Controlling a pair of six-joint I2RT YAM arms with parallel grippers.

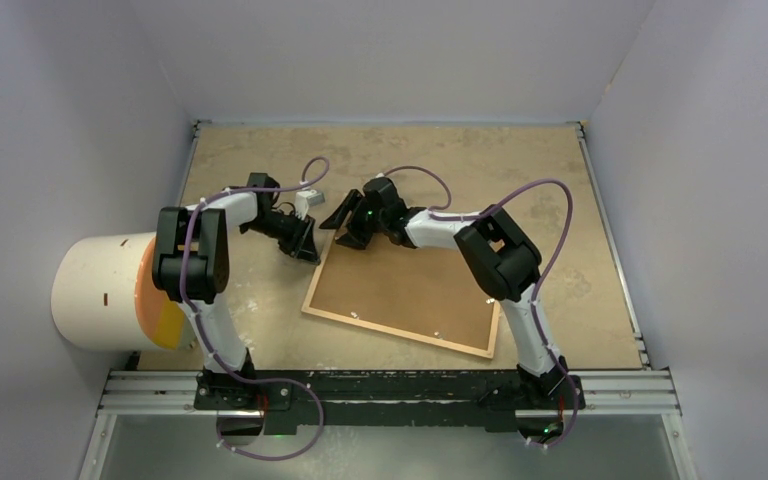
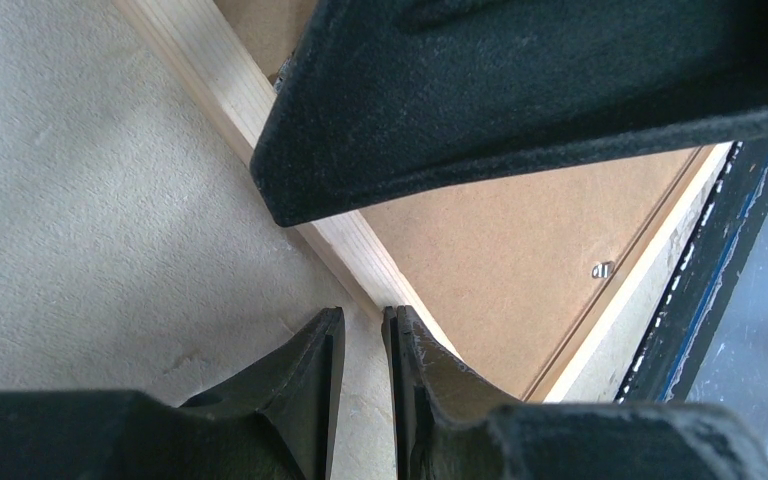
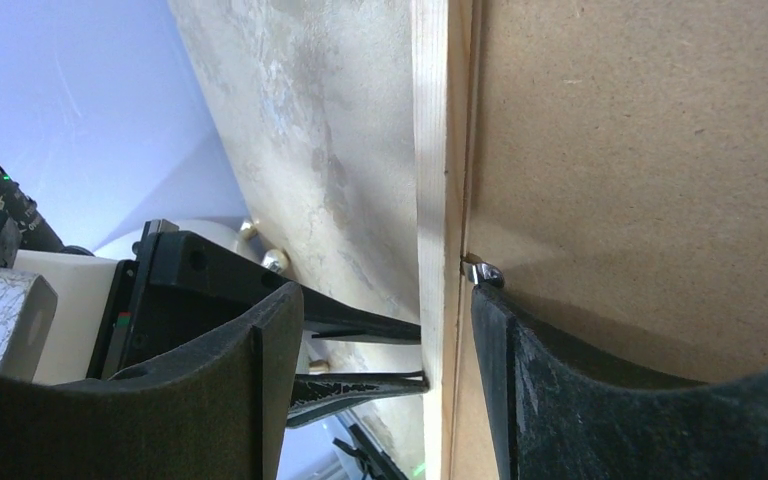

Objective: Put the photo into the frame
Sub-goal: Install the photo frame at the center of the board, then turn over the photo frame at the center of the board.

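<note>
Touching the frame – lying back-up on the mid-table – at its left side with the left claw, barely parted, gripping nothing, and straddling its left moulding with the right claw, gaping wide, empty.

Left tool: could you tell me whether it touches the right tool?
Apart: the left wrist view shows frame and table between the left tool and the right tool's finger.

text: none legible | labels: none legible | brands: none | numbers: none | signs: none
</note>
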